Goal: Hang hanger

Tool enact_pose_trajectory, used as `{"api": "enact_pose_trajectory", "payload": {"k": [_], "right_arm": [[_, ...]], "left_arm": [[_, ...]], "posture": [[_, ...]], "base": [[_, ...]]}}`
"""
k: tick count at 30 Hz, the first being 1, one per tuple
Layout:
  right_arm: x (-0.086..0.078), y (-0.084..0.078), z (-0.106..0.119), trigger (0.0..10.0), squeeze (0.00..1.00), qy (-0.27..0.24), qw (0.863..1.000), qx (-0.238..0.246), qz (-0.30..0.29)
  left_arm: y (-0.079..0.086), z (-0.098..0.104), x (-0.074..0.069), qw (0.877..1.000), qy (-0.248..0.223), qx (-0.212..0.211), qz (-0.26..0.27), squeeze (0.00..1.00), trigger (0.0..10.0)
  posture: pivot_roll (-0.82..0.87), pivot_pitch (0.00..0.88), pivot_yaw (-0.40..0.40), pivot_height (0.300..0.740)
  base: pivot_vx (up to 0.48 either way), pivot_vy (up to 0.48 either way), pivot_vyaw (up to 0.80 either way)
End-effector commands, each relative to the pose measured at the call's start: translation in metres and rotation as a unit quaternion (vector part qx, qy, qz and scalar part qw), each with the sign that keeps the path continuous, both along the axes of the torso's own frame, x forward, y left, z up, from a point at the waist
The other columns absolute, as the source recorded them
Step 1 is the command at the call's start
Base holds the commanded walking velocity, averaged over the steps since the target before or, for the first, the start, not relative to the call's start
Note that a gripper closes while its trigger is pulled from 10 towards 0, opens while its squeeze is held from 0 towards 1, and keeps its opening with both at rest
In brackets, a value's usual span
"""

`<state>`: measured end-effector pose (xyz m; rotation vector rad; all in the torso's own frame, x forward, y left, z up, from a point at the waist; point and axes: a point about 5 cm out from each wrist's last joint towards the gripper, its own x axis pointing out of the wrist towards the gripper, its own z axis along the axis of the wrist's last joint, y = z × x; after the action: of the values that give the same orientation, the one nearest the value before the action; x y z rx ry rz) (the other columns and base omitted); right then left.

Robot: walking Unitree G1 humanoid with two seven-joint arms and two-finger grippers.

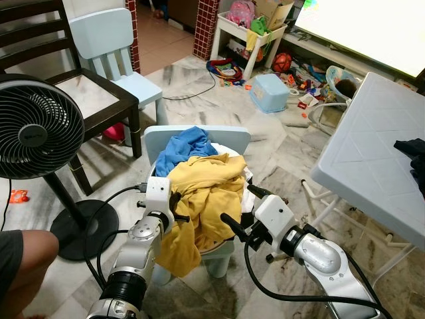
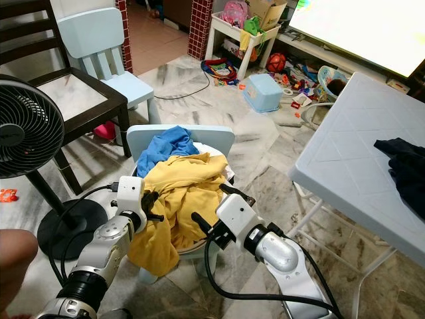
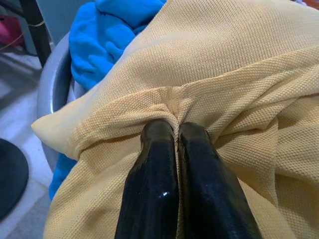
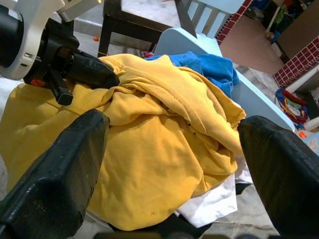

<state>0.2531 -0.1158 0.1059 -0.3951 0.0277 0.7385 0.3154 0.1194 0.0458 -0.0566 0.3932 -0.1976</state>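
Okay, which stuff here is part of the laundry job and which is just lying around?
In use:
- yellow shirt, pinched by the left tool
- blue garment in the same pile
- right tool, open beside the pile

Lying about:
- black fan
- light blue child's chair
- scattered toys
- dark cloth on folding table

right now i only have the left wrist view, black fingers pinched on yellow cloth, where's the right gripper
Observer: The right gripper is open at the pile's right side, holding nothing.
Operator: what's the pile sitting on
Observer: A pale basin on a light blue child's chair.
Operator: anything near my left
Observer: A black standing fan and a person's knee are close to the left gripper, which grips the yellow shirt.
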Motion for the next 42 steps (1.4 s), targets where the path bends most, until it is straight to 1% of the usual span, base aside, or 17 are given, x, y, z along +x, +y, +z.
{"api": "enact_pose_trajectory", "payload": {"k": [1,4,6,9,14,20,23,27,29,31,32,33,34,35,37,38,42], "right_arm": [[0.000,-0.002,0.001,10.0,0.00,-0.003,1.000,-0.004,0.000],[0.001,-0.001,0.001,10.0,0.00,-0.004,1.000,-0.004,-0.001],[0.001,-0.001,0.001,10.0,0.00,-0.005,1.000,-0.004,-0.002],[0.005,-0.004,0.005,10.0,0.00,-0.007,1.000,0.009,-0.012],[0.016,-0.004,0.006,10.0,0.00,-0.013,1.000,0.010,-0.017],[0.022,0.000,0.006,10.0,0.00,-0.018,1.000,0.010,-0.015],[0.028,0.001,0.006,10.0,0.00,-0.023,1.000,0.012,-0.016],[0.037,0.000,0.010,10.0,0.00,-0.032,0.999,0.022,-0.030],[0.046,-0.006,0.018,10.0,0.00,-0.026,0.995,0.068,-0.068],[0.052,-0.009,0.023,10.0,0.00,-0.021,0.990,0.107,-0.095],[0.058,-0.015,0.030,10.0,0.00,-0.012,0.978,0.161,-0.134],[0.058,-0.015,0.030,10.0,0.00,-0.012,0.978,0.161,-0.134],[0.060,-0.018,0.032,10.0,0.00,-0.009,0.970,0.189,-0.153],[0.062,-0.024,0.033,10.0,0.00,-0.001,0.955,0.231,-0.188],[0.062,-0.026,0.033,10.0,0.00,0.002,0.950,0.243,-0.198],[0.062,-0.031,0.032,10.0,0.00,0.000,0.939,0.261,-0.223],[0.059,-0.036,0.028,10.0,0.00,-0.005,0.933,0.251,-0.256]], "left_arm": [[-0.004,-0.004,-0.002,1.000,0.010,-0.004,-0.006,0.00,0.0],[-0.004,-0.001,0.001,1.000,-0.004,-0.001,-0.005,0.00,0.0],[-0.004,0.007,0.003,0.999,-0.035,0.008,-0.001,0.00,0.0],[-0.006,0.045,0.004,0.984,-0.168,0.057,0.001,0.00,0.0],[-0.017,0.071,-0.011,0.957,-0.270,0.102,-0.033,0.00,0.0],[-0.022,0.080,-0.019,0.943,-0.308,0.117,-0.051,0.00,0.0],[-0.023,0.088,-0.023,0.939,-0.323,0.102,-0.054,0.00,0.0],[-0.028,0.106,-0.031,0.927,-0.355,0.086,-0.088,0.00,0.0],[-0.028,0.117,-0.039,0.915,-0.375,0.099,-0.113,0.00,0.0],[-0.023,0.120,-0.044,0.910,-0.382,0.114,-0.117,0.00,0.0],[-0.015,0.122,-0.051,0.908,-0.384,0.126,-0.113,0.00,0.0],[-0.015,0.122,-0.051,0.908,-0.384,0.126,-0.113,0.00,0.0],[-0.012,0.122,-0.054,0.907,-0.382,0.136,-0.114,0.00,0.0],[-0.007,0.120,-0.060,0.909,-0.373,0.146,-0.117,0.00,0.0],[-0.005,0.119,-0.061,0.910,-0.369,0.147,-0.118,0.00,0.0],[-0.001,0.119,-0.065,0.915,-0.361,0.141,-0.110,0.00,0.0],[0.007,0.114,-0.070,0.924,-0.344,0.137,-0.090,0.00,0.0]], "posture": [[-0.05,0.103,-0.183,0.740],[-0.05,0.099,-0.181,0.740],[-0.05,0.098,-0.180,0.740],[-0.02,0.098,-0.176,0.740],[0.01,0.095,-0.174,0.740],[0.05,0.095,-0.171,0.740],[0.07,0.096,-0.167,0.740],[0.09,0.095,-0.161,0.740],[0.10,0.093,-0.151,0.740],[0.12,0.087,-0.138,0.740],[0.13,0.079,-0.122,0.740],[0.13,0.079,-0.122,0.740],[0.14,0.074,-0.114,0.740],[0.15,0.066,-0.100,0.740],[0.15,0.066,-0.100,0.740],[0.16,0.058,-0.088,0.740],[0.16,0.027,-0.067,0.740]], "base": [[0.000,0.000,0.00],[0.000,0.000,0.00],[0.000,0.000,0.00],[0.000,0.000,0.00],[0.000,0.000,0.00],[0.000,0.000,0.00],[0.000,0.000,0.00],[0.000,0.000,0.00],[0.000,0.000,0.00],[0.000,0.000,0.00],[0.000,0.000,0.00],[0.000,0.000,0.00],[0.000,0.000,0.00],[0.000,0.000,0.00],[0.000,0.000,0.00],[0.000,0.000,0.00],[0.000,0.000,0.00]]}}
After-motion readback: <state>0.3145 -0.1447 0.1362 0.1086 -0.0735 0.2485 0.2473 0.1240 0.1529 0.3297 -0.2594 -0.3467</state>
